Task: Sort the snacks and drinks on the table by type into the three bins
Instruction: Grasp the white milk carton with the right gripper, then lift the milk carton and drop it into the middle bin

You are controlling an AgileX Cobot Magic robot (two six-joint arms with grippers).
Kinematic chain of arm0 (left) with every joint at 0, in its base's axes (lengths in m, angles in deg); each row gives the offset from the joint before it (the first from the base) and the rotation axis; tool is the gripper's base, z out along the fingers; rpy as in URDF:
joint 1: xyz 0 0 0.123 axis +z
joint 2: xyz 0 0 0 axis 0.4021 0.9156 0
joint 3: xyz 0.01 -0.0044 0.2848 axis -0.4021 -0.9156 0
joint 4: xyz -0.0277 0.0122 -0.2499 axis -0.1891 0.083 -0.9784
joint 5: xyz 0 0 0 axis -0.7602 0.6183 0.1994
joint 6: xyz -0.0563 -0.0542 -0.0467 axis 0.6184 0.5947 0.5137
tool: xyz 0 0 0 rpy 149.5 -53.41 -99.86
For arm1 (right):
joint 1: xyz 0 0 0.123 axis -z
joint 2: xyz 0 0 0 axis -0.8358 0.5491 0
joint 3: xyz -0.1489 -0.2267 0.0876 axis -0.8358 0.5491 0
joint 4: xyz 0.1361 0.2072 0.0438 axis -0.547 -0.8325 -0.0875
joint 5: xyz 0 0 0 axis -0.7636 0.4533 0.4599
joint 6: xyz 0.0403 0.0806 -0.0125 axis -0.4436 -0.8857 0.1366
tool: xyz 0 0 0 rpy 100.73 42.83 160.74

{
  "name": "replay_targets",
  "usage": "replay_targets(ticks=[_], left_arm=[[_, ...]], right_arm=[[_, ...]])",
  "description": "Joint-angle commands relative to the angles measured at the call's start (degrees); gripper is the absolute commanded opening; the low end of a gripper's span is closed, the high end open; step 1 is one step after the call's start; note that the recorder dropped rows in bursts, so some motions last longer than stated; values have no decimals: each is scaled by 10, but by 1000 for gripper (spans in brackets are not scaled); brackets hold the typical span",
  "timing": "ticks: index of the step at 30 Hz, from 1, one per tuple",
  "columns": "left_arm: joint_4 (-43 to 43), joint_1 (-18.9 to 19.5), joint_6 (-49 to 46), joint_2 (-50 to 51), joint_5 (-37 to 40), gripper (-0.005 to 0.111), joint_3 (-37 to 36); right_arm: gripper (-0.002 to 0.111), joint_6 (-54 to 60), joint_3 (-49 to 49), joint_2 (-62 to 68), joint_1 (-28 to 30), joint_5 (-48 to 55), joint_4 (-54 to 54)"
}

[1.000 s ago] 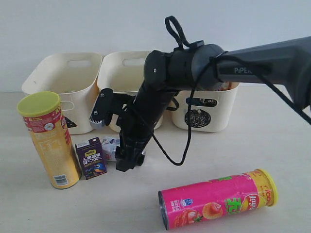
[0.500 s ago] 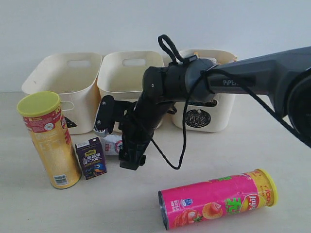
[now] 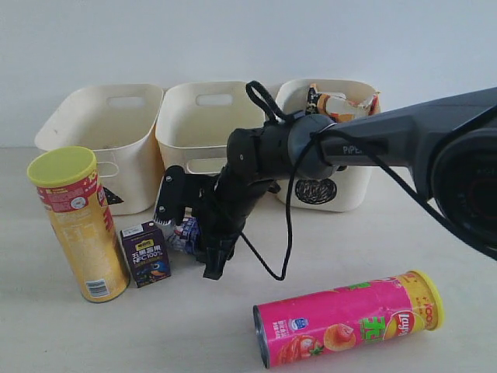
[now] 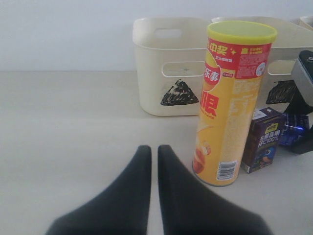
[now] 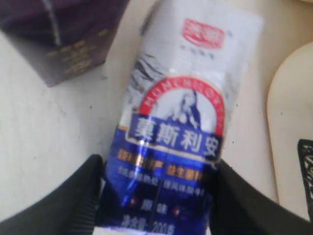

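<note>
White-blue carton [image 5: 181, 122] lying on desk [image 3: 93, 334] beside purple carton [image 5: 58, 34] | right end effector [image 5: 156, 169] pinching it | left end effector [image 4: 154, 152] pressed together

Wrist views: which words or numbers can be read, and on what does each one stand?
"莫斯利安": white and blue drink carton.
"100%": dark purple box-shaped carton.
"乐事": tall yellow chip tube with lime-green lid.
The arched Latin letters on the white carton and the small print on all three are too blurred to read.
</note>
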Motion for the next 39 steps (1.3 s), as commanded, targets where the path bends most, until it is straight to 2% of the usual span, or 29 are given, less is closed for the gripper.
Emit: replay_targets(ticks=[1, 5, 9, 24, 39], left_arm=[[-1, 1, 5, -2, -5, 4, 1], [-1, 1, 5, -2, -5, 4, 1], [-1, 1, 5, -2, -5, 4, 1], [-1, 1, 5, -2, -4, 4, 1], [-1, 1, 5, -2, -5, 4, 1]], right_arm=[[30, -25, 1, -1, 1, -21, 0], [27, -26, 1, -1, 1, -21, 0], [0, -26, 1, -4, 1, -9, 0], [0, -69, 2, -70, 23, 107, 38], [0, -86, 2, -146, 24, 133, 52]])
